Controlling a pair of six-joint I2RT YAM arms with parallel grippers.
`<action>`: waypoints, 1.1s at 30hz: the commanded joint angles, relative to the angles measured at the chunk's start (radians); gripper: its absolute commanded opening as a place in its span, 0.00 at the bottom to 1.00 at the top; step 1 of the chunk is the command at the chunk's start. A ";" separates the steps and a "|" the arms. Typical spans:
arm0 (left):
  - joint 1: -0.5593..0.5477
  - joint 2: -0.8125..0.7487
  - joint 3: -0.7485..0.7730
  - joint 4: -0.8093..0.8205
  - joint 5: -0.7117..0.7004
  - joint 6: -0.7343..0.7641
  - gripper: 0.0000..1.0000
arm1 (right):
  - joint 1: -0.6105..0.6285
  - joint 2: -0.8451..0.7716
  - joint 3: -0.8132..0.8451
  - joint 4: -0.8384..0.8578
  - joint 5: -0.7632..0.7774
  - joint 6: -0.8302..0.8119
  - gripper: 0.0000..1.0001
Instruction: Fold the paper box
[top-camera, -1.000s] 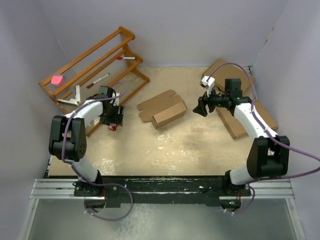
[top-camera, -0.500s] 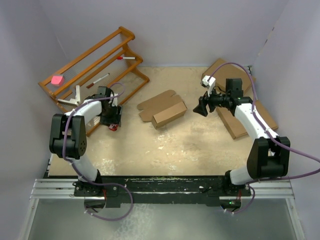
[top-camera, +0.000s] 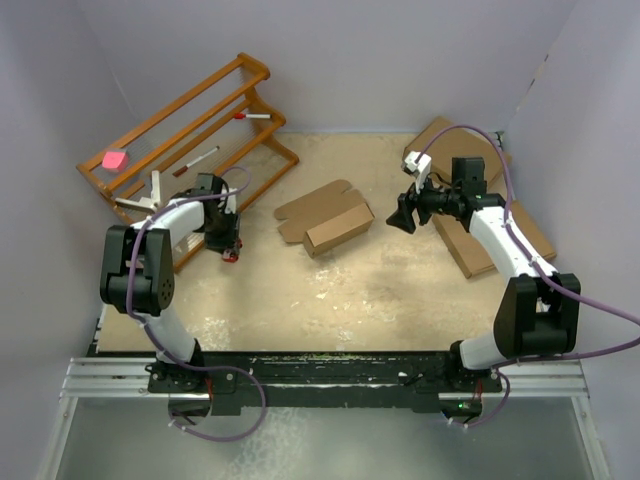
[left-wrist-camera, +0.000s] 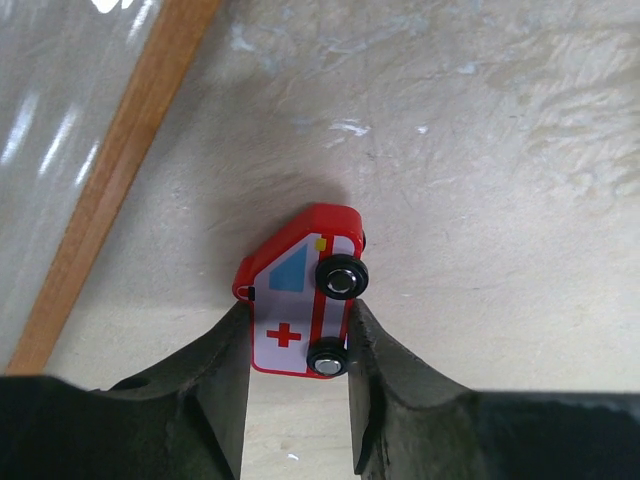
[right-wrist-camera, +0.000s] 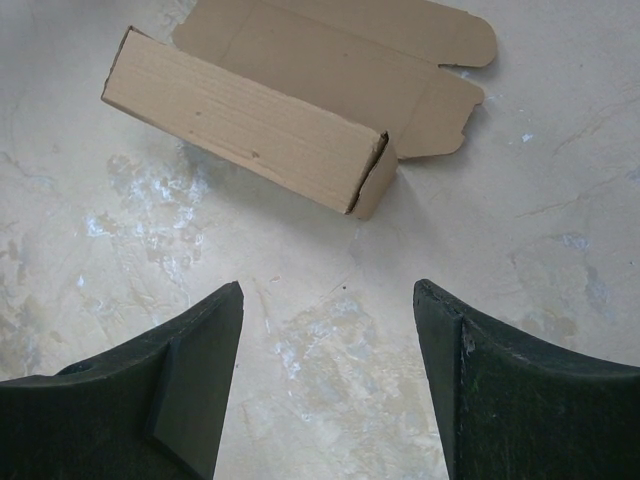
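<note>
The paper box (top-camera: 325, 220) sits mid-table (top-camera: 380, 290), half done: one long section is stood up into a tube and the notched flap panel lies flat behind it. It's well apart from both arms. The catch is that the left gripper (left-wrist-camera: 298, 310) is clamped on a little toy ambulance (left-wrist-camera: 300, 280) over by the wooden rack (top-camera: 190, 120), so it isn't free for folding. The right gripper (right-wrist-camera: 328, 290) hangs above bare table to the right of the box, fingers spread wide and holding nothing. If the right arm goes in alone, the cardboard probably just skids or the tube springs flat again, since nothing pins it. Dragging the ambulance over could also knock the box askew.
</note>
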 joint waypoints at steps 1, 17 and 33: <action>0.003 -0.071 0.025 0.020 0.101 -0.026 0.19 | -0.008 -0.040 0.008 0.001 -0.043 -0.014 0.74; -0.192 -0.120 0.141 0.312 0.469 -0.250 0.17 | -0.017 -0.040 0.009 -0.002 -0.046 -0.016 0.74; -0.316 0.230 0.504 0.164 0.520 -0.124 0.16 | -0.036 -0.046 0.009 -0.005 -0.061 -0.019 0.74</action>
